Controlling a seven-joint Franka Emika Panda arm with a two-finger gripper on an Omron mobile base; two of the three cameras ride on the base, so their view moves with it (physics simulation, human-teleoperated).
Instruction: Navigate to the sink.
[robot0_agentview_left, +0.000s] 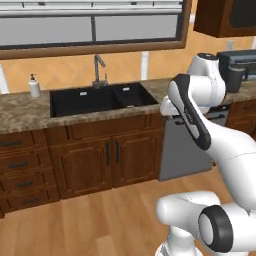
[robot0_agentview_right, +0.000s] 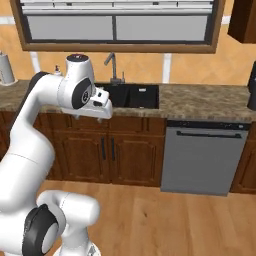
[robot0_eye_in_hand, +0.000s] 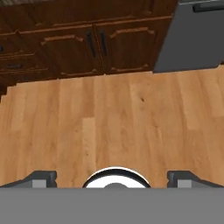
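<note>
Ahead, under window: sink (robot0_agentview_left: 97, 99) set in granite surface (robot0_agentview_left: 20, 112).
Floor: wood planks (robot0_eye_in_hand: 113, 122).
Gripper (robot0_eye_in_hand: 113, 178): fingers apart, empty.

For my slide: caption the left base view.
Mobile Panda arm faces the black double-basin sink set in a granite counter.

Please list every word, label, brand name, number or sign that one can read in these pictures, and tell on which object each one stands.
There is no readable text.
Soap bottle beside the sink: no label can be made out, too small.
Coffee machine on the counter: no brand or marking shows.
Dishwasher: plain grey front, no writing.
Cabinet doors and floor: no signs.
</note>
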